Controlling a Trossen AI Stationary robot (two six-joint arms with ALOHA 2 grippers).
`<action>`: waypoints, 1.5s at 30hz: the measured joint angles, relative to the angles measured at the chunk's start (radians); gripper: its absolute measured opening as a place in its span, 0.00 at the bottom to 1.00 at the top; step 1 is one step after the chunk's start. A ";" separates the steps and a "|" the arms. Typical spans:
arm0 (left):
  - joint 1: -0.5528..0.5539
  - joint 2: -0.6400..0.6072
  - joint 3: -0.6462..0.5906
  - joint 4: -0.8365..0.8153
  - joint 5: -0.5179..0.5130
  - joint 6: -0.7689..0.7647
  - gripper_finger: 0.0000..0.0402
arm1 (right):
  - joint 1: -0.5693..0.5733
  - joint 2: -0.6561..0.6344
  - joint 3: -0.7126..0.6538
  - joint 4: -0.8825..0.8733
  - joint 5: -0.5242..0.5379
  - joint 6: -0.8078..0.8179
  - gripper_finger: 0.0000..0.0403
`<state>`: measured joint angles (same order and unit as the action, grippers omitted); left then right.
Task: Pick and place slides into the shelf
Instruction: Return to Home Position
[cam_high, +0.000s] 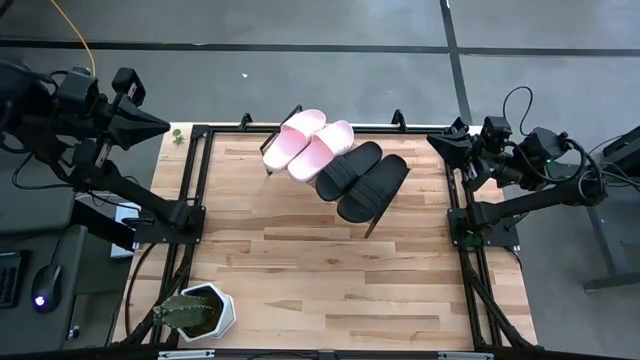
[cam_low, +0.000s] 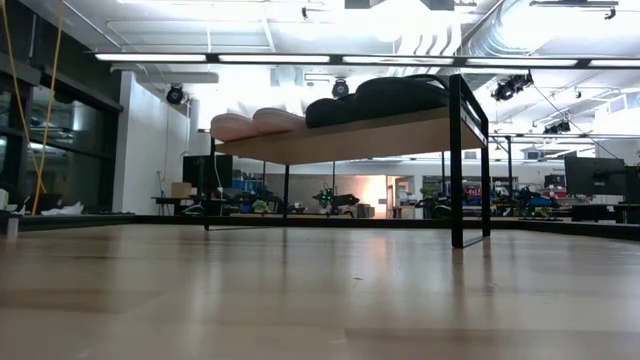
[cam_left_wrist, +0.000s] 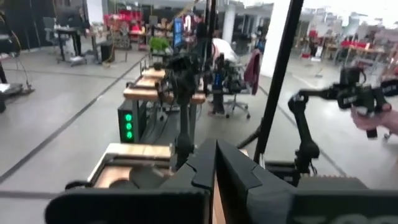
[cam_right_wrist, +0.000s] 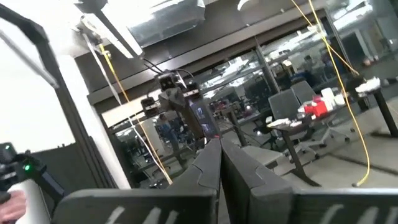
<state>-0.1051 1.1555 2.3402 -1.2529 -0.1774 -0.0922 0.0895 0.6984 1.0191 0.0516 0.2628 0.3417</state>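
Note:
Two pale pink slides and two black slides lie side by side on the slanted wooden shelf, which stands on its thin black frame on the table's far middle. In the low view the slides rest on top of the shelf board. My left gripper is raised over the table's far left corner, shut and empty. My right gripper is raised over the far right corner, also shut and empty. Both wrist views look into the room, past shut fingers.
A small cactus in a white pot stands at the table's near left corner. Black frame rails run along the left and right sides of the wooden table. A person's hand shows in the room beyond.

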 joint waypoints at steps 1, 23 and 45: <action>0.000 -0.001 0.000 -0.016 0.000 -0.001 0.01 | 0.000 0.000 0.000 0.005 -0.009 -0.013 0.00; 0.000 -0.128 -0.029 -0.238 -0.107 -0.012 0.00 | 0.011 -0.202 0.000 -0.139 -0.050 -0.163 0.00; 0.000 -0.800 -1.115 0.533 -0.131 -0.089 0.00 | 0.011 -0.505 -0.133 -0.146 -0.061 -0.167 0.00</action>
<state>-0.1051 0.3550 1.2249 -0.7197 -0.3082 -0.1811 0.1005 0.1931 0.8865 -0.0946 0.2020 0.1747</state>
